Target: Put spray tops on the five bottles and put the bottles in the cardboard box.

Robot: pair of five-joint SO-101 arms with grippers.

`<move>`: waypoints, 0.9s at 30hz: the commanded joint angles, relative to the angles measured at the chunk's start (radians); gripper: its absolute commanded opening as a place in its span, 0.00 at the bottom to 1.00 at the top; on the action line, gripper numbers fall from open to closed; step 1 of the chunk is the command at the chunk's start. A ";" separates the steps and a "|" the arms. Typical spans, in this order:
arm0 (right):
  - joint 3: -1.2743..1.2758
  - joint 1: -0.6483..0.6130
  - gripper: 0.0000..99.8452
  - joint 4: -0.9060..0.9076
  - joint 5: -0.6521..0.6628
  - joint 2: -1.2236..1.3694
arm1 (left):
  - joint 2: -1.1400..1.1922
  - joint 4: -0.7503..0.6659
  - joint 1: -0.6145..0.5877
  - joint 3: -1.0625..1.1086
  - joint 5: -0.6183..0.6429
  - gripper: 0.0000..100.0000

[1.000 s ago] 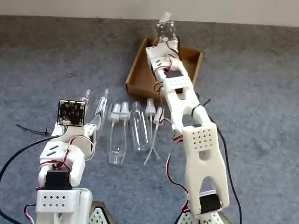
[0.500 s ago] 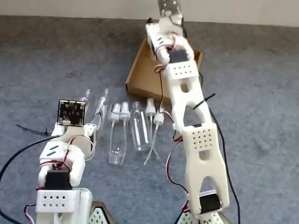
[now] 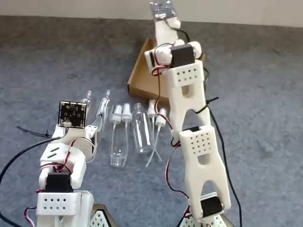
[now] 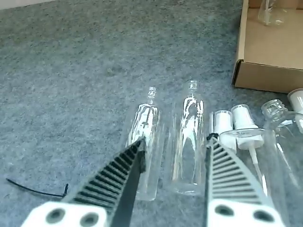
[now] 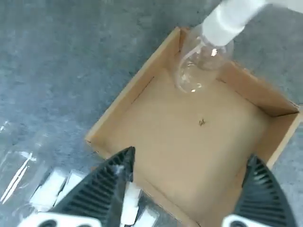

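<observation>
My right gripper (image 5: 187,165) hangs open and empty above the cardboard box (image 5: 189,137). A clear bottle with a white spray top (image 5: 201,64) leans in the box's far corner. In the high view that gripper (image 3: 163,9) is raised over the box (image 3: 139,78). My left gripper (image 4: 173,142) is open low over the carpet, with one topless bottle (image 4: 189,135) lying between its fingers and another (image 4: 144,125) beside it. Loose white spray tops (image 4: 234,120) lie next to them. Two more bottles (image 3: 118,137) (image 3: 140,127) lie between the arms.
Grey carpet covers the table. A black zip tie (image 3: 33,132) lies left of the left arm. Two spray tops with long tubes (image 3: 158,118) lie by the right arm's lower link. The box's near wall (image 4: 265,78) stands just beyond the row of bottles.
The right arm has risen up and back from the box, and its gripper now stands clear of the bottle there. The left arm has kept still.
</observation>
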 commanded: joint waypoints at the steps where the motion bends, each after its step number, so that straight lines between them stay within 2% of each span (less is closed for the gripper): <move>1: -0.117 -0.016 0.30 0.030 0.002 -0.107 | -0.012 -0.021 -0.012 -0.002 0.003 0.20; 5: -0.077 -0.056 0.30 0.031 -0.002 -0.157 | -0.012 -0.021 -0.012 -0.002 0.003 0.20; 8: 0.096 -0.091 0.30 0.031 -0.052 -0.239 | -0.012 -0.021 -0.012 -0.002 0.003 0.20; 16: 1.072 -0.194 0.30 0.025 -0.069 -0.656 | -0.016 -0.035 -0.012 0.012 0.003 0.20; 19: 1.336 -0.205 0.30 -0.062 -0.072 -0.753 | -0.012 -0.043 -0.012 0.013 0.003 0.20; 22: 1.475 -0.202 0.30 -0.177 -0.075 -0.779 | -0.012 -0.043 -0.012 0.013 0.003 0.20; 27: 1.518 -0.206 0.30 -0.255 -0.077 -0.762 | -0.012 -0.041 -0.012 0.013 0.003 0.20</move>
